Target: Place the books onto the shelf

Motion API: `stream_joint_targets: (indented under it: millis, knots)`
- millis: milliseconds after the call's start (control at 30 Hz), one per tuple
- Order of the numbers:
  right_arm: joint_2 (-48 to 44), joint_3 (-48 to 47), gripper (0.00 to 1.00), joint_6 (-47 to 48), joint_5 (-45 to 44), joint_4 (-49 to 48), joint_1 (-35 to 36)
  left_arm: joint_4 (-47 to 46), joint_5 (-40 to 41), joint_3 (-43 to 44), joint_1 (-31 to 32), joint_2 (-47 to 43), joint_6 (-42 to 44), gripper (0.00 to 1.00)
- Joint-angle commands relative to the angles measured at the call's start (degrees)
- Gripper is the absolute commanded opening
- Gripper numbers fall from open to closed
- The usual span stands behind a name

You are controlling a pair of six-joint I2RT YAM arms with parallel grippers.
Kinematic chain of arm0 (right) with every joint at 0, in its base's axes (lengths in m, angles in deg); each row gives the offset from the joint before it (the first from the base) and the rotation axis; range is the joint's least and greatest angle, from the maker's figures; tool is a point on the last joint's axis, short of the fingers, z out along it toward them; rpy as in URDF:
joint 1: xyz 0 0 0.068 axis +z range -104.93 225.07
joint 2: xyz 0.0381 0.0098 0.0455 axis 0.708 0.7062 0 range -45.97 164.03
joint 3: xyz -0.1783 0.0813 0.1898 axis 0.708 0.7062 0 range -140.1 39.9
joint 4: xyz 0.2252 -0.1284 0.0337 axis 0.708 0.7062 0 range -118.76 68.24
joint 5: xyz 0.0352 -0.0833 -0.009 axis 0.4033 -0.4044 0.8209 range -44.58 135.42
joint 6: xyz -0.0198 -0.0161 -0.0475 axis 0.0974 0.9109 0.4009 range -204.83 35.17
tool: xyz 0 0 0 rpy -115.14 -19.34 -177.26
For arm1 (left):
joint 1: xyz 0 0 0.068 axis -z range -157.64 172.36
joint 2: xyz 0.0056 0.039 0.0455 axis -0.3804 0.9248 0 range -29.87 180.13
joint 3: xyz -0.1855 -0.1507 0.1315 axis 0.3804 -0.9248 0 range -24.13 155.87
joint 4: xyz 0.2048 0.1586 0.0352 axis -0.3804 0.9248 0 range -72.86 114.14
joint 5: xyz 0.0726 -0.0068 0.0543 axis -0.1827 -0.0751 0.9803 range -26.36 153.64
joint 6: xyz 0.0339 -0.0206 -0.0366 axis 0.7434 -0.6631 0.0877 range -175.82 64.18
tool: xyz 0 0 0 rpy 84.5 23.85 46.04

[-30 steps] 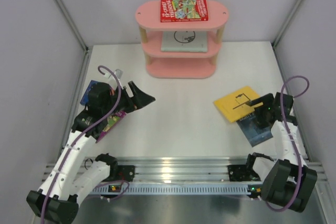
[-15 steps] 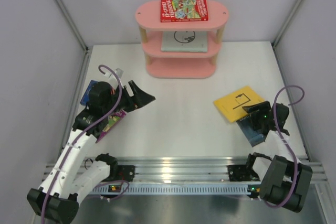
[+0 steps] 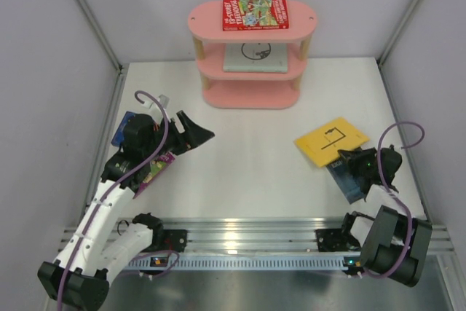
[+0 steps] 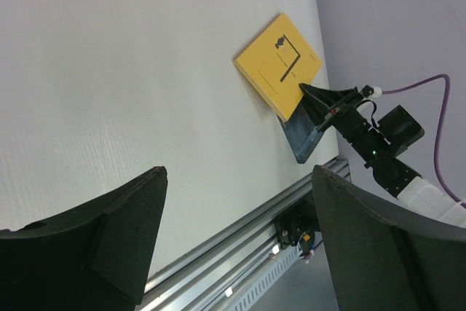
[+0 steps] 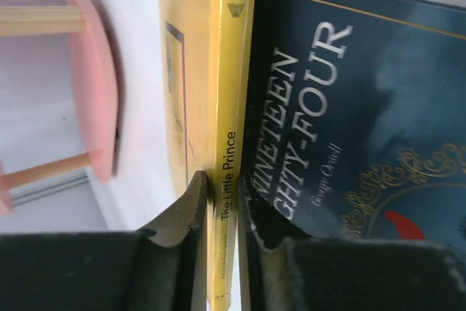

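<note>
So the yellow book (image 3: 331, 141) is found on the right side of the tabletop (image 3: 247, 158), with its near corner resting over the navy book (image 3: 352, 182), which lies flat just in front of it toward the rail. The yellow book's spine (image 5: 222, 143) is pinched between the two fingers (image 5: 191, 209) of the right end effector (image 3: 348, 156). In the right wrist view one pad is pressed on each side of that spine, and the navy book's cover (image 5: 349, 107) is seen right alongside. The pink shelf (image 3: 253, 52) is placed at the far middle of the tabletop, well apart from that pair. A red book (image 3: 255, 14) is laid flat on its top board and a grey-green book (image 3: 255, 57) on the middle tier; the bottom board is partly hidden from above. Over on the left, a purple book (image 3: 154, 169) and a blue book (image 3: 124, 125) are mostly covered by the left arm. The left end effector (image 3: 193, 132) is held above the tabletop with its jaws spread wide and nothing is gripped between them, as seen in the left wrist view (image 4: 237, 176).
</note>
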Motion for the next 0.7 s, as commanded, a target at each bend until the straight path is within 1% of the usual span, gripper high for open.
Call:
stream_joint_targets:
  millis: [0, 33, 67, 133, 167, 233, 267, 333, 367, 400, 467, 500, 567, 633, 667]
  knots:
    - [-0.29, 1.5, 0.09, -0.19, 5.52, -12.36, -0.78, -3.69, 1.11, 0.0, -0.18, -0.42, 0.0, 0.85]
    - [-0.29, 1.51, 0.0, -0.89, 7.27, -13.68, -0.69, -3.6, 1.11, 0.26, -0.18, -0.25, 0.43, 0.85]
    - [-0.29, 1.59, 0.0, -1.25, 8.25, -16.39, -0.77, -3.25, 1.11, 1.14, -0.18, 0.02, 0.61, 0.85]
    - [-0.73, 1.94, 0.0, -3.52, 11.14, -18.34, -0.78, -2.38, 1.38, 2.02, -0.18, 0.63, 1.14, 0.85]
    - [-1.95, 2.12, 0.0, -4.67, 12.11, -19.74, -0.78, -2.37, 1.38, 2.72, -0.18, 0.72, 1.23, 0.85]
    - [-4.14, 3.96, 0.0, -9.85, 13.96, -21.68, -0.69, -2.37, 1.73, 3.43, -0.18, 1.25, 2.01, 0.85]
    - [-7.55, 4.23, 0.0, -11.43, 14.06, -21.51, -0.69, -1.94, 2.6, 4.3, -0.18, 1.42, 2.45, 0.85]
    - [-11.96, 4.41, 0.0, -15.2, 13.62, -17.83, -0.34, -1.15, 3.66, 5.62, -0.18, 2.56, 3.42, 0.86]
    - [-16.42, 3.97, 0.0, -15.75, 13.53, -15.64, -0.34, -0.53, 4.01, 7.02, -0.18, 3.18, 3.68, 0.86]
    - [-18.81, 2.31, 0.0, -15.93, 13.36, -10.14, -0.34, -0.35, 4.54, 7.64, -0.18, 4.14, 3.86, 0.86]
    - [-24.51, -0.15, 0.0, -15.4, 12.22, -3.62, -0.25, 0.09, 4.98, 9.48, -0.18, 5.29, 4.3, 0.86]
    - [-25.94, -1.99, 0.0, -15.84, 11.95, 0.94, -0.25, 1.05, 5.33, 10.19, -0.18, 6.34, 4.48, 0.86]
    - [-29.36, -2.62, 0.0, -18.11, 12.3, 2.04, -0.08, 1.84, 5.77, 12.21, -0.18, 7.31, 5.27, 0.86]
    - [-31.13, -2.62, 0.0, -22.51, 12.13, 2.31, 0.54, 3.25, 6.99, 13.36, -0.18, 8.1, 6.23, 0.86]
    - [-31.92, -2.89, 0.0, -23.56, 11.86, 2.22, 2.02, 3.78, 7.61, 14.75, -0.18, 8.28, 6.58, 0.86]
